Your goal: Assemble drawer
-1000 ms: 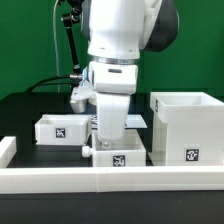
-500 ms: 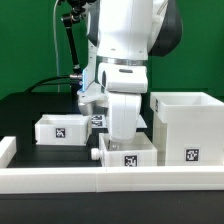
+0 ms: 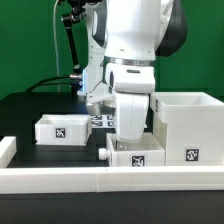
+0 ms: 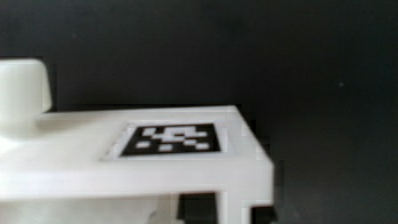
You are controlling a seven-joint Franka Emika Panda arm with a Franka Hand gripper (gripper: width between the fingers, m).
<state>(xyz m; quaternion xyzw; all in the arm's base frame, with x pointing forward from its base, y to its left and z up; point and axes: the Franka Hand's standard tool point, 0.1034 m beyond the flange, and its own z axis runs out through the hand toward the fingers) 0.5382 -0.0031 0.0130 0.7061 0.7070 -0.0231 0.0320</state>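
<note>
The drawer's white housing (image 3: pixel 188 128) stands open-topped at the exterior view's right, a tag on its front. One low knobbed tray (image 3: pixel 135 158) sits near the front rim just to the left of the housing, with its knob (image 3: pixel 104 153) pointing left. My gripper (image 3: pixel 132 138) comes straight down onto this tray and is shut on its wall. In the wrist view the same tray (image 4: pixel 107 165) fills the lower left of the frame with its tag (image 4: pixel 175 140) and knob (image 4: pixel 22 92), and the gripper (image 4: pixel 222 208) sits at the tray's edge. A second tray (image 3: pixel 60 128) rests at the left.
The low white rim (image 3: pixel 60 180) edges the table front, with a raised end at the left (image 3: pixel 6 150). The marker board (image 3: pixel 99 119) lies behind the arm. Black cables and a stand (image 3: pixel 68 45) rise at the back left.
My gripper has moved toward the exterior view's right with the tray in it, bringing the tray close to the housing. The left tray and the housing have not moved.
</note>
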